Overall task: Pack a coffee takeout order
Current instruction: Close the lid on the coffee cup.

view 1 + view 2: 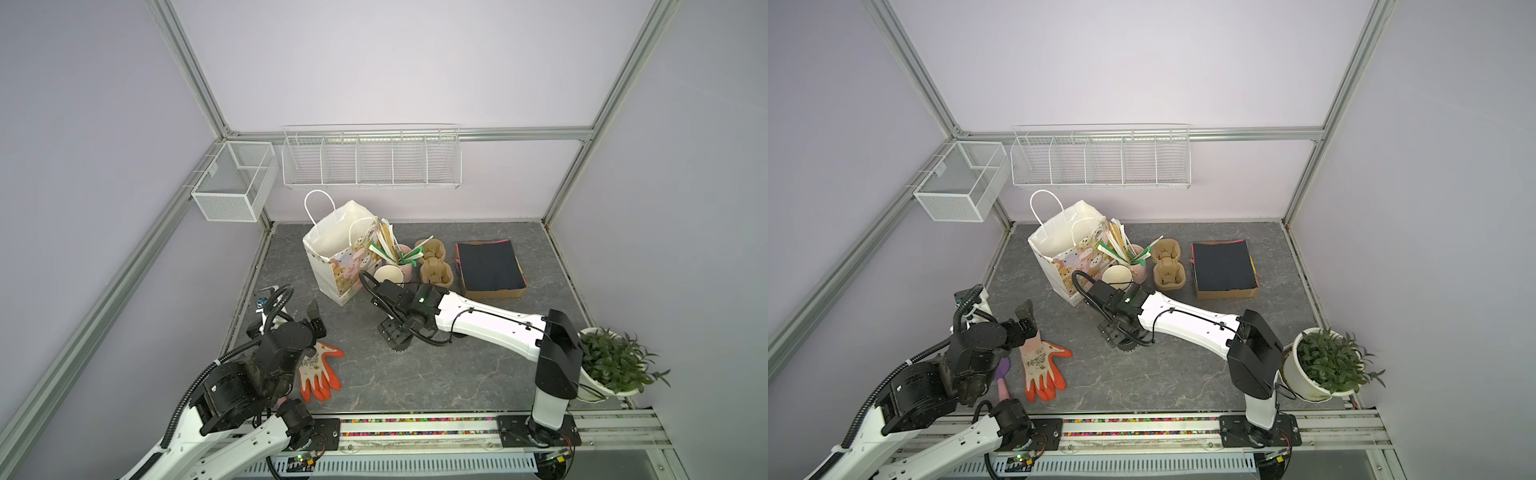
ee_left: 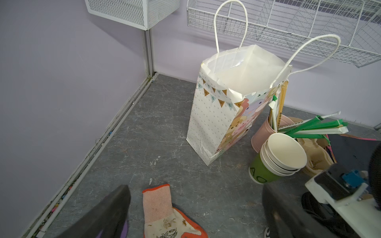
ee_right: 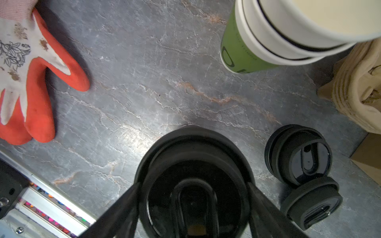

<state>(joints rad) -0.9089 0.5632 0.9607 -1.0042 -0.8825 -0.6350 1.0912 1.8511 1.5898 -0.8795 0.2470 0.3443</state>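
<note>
1. Starting at the far left, the left gripper (image 2: 195, 189) hangs high over the table. Its jaws are spread fully apart and grip nothing. The cuff of an orange-and-white glove (image 2: 162, 208) lies under the gap.
2. A paper bag (image 1: 336, 249) stands upright near the back wall, mouth open and handles up.
3. Just right of the bag is a pink cup of straws (image 1: 401, 249). A stack of cream cups (image 1: 388, 274) with a green cup at the bottom stands just in front of it.
4. The right gripper (image 3: 193, 185) points straight down, in front of the stacked cups. Its jaws are set wide and press on both sides of a black lid (image 3: 193, 156).
5. The lid sits on the black cup (image 1: 400, 347), which stands upright on the table. Only the cup's lower part shows in the top views.
6. Two spare lids (image 3: 299, 154) lie on the table near the cup, one overlapping the other.
7. The brown carrier (image 1: 434, 262) rests on the table to the right of the stacked cups, apart from the black cup.
8. The black sheet (image 1: 490, 266) lies on top of coloured sheets in a cardboard box, just right of the carrier.
9. A potted plant (image 1: 615, 365) stands at the front right edge.
</note>
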